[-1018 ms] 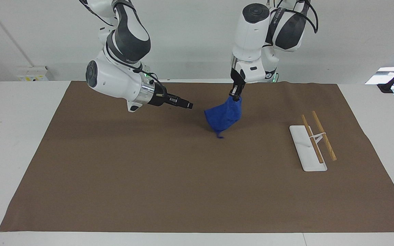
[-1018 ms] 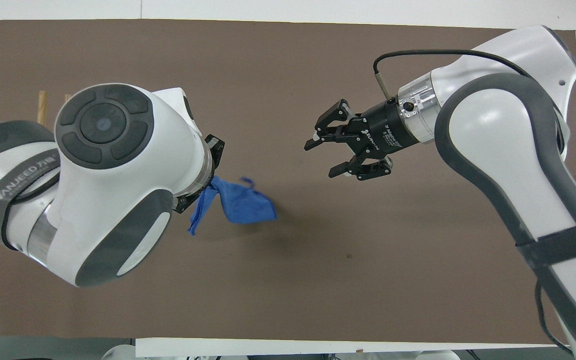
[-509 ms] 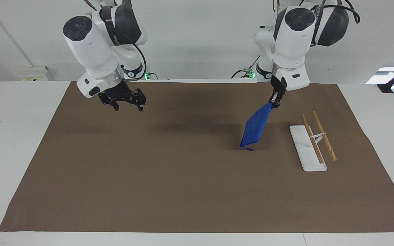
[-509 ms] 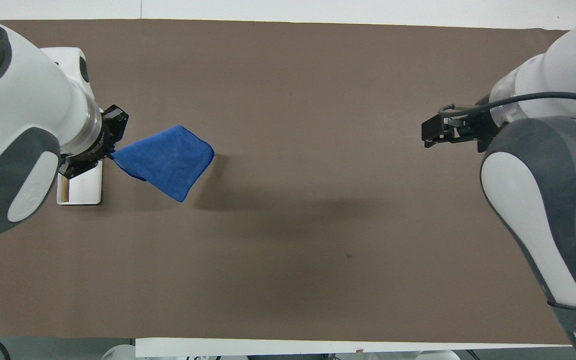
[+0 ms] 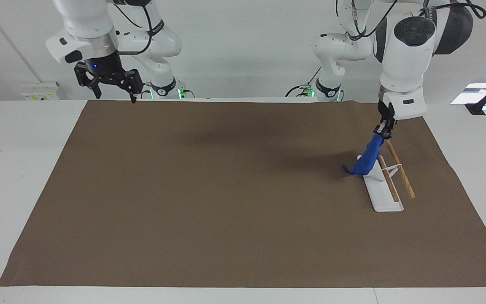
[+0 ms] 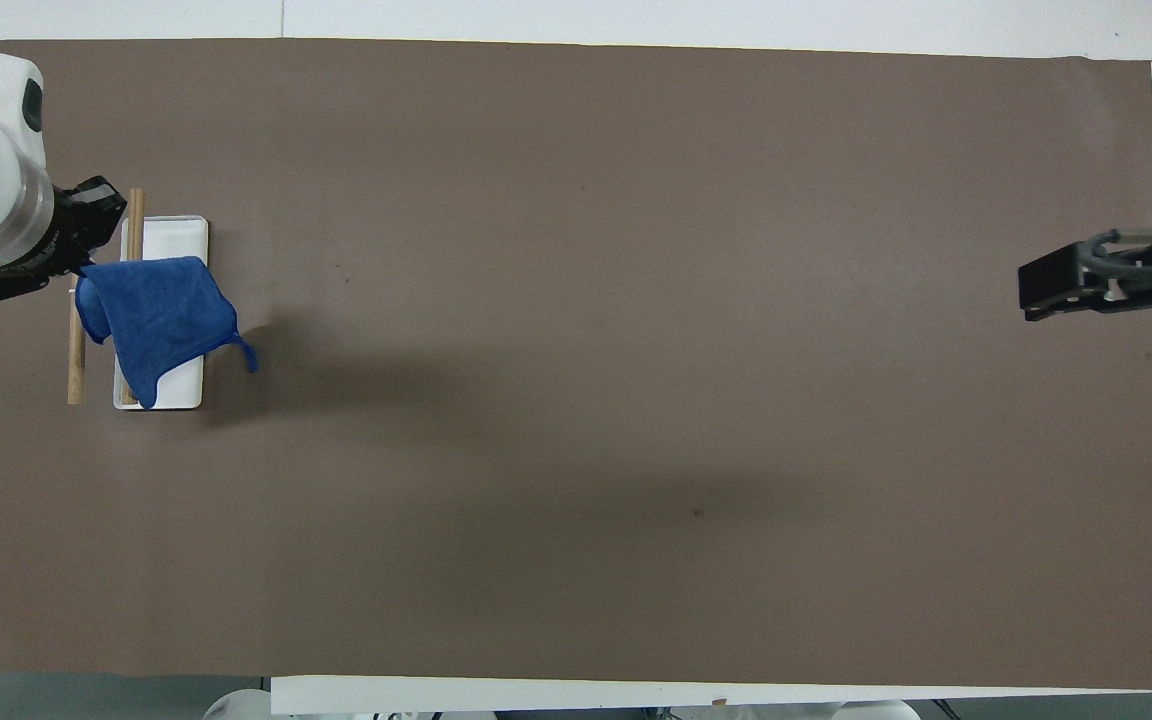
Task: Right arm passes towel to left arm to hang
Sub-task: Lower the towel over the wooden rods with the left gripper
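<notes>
In the facing view, the towel (image 5: 367,158) is gripped at one corner by the closed left end effector (image 5: 384,131) and hangs over the rack (image 5: 384,185) near the surface's left-arm end. The right end effector (image 5: 110,84) is held open over the middle of the brown mat's (image 5: 226,202) right-arm edge. In the overhead view, the towel (image 6: 158,320) is draped across the rack's (image 6: 181,228) wooden rods (image 6: 135,215).
</notes>
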Motion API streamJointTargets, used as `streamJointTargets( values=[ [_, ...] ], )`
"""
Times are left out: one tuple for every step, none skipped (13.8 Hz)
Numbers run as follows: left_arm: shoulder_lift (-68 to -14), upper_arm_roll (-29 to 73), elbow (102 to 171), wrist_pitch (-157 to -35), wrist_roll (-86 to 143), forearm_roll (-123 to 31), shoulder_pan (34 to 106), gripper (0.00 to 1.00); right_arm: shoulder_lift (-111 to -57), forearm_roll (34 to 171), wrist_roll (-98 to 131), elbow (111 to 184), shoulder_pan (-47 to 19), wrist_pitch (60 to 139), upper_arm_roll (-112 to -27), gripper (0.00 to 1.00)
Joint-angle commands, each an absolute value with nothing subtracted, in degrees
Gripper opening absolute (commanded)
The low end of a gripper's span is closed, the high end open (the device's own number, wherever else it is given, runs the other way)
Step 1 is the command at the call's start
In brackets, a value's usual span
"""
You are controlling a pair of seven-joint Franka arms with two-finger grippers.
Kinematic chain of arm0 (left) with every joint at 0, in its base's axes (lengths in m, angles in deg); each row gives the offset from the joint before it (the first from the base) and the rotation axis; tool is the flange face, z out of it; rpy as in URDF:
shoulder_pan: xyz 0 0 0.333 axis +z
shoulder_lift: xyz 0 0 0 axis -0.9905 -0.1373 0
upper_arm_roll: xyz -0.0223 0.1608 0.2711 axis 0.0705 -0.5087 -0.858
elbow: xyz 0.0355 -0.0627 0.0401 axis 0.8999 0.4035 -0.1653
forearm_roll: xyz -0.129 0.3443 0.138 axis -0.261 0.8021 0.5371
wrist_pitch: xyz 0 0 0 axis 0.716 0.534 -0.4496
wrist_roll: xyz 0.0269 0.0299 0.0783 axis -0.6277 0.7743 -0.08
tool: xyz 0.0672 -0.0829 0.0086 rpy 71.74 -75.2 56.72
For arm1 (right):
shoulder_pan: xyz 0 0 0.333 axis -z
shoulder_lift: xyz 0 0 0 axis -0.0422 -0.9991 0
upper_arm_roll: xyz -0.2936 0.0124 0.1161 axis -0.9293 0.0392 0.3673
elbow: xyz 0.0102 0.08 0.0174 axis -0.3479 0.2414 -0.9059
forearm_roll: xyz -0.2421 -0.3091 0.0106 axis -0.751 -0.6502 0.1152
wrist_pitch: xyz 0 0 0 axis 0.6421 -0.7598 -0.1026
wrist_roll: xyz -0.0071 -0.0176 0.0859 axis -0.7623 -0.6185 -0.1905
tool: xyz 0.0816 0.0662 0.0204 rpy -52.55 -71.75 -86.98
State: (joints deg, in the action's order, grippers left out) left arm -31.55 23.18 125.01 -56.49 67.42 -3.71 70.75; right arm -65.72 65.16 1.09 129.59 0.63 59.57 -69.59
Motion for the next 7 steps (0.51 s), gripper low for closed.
streamJointTargets(
  values=[
    [-31.96,23.78,125.1,-60.28,63.03,-1.92,74.27,0.0,-66.6,67.22,5.07,130.17,4.78,58.95,-69.08,1.0],
    [-31.87,23.78,125.54,-61.16,58.65,-1.92,76.46,0.0,-66.6,68.79,5.07,130.17,5.83,59.3,-69.0,1.0],
    [-31.96,23.78,125.72,-63.0,54.95,-1.92,79.09,0.0,-66.43,68.72,5.07,130.6,5.76,59.31,-68.91,1.0],
    [-31.96,23.78,126.68,-66.84,52.91,-1.92,82.08,0.0,-66.51,68.63,5.16,130.61,5.93,59.39,-68.91,1.0],
    [-31.87,23.87,127.91,-70.19,52.2,-1.92,84.54,0.0,-66.6,68.37,5.33,130.43,5.93,59.39,-68.91,1.0],
    [-31.52,23.87,130.27,-73.79,51.06,-1.92,87.27,0.0,-66.69,68.28,5.33,130.34,5.67,59.39,-68.91,1.0],
    [-31.26,23.87,131.16,-75.48,50.79,-1.92,89.29,0.0,-66.86,68.02,5.42,130.26,5.49,59.39,-68.91,1.0]
  ],
)
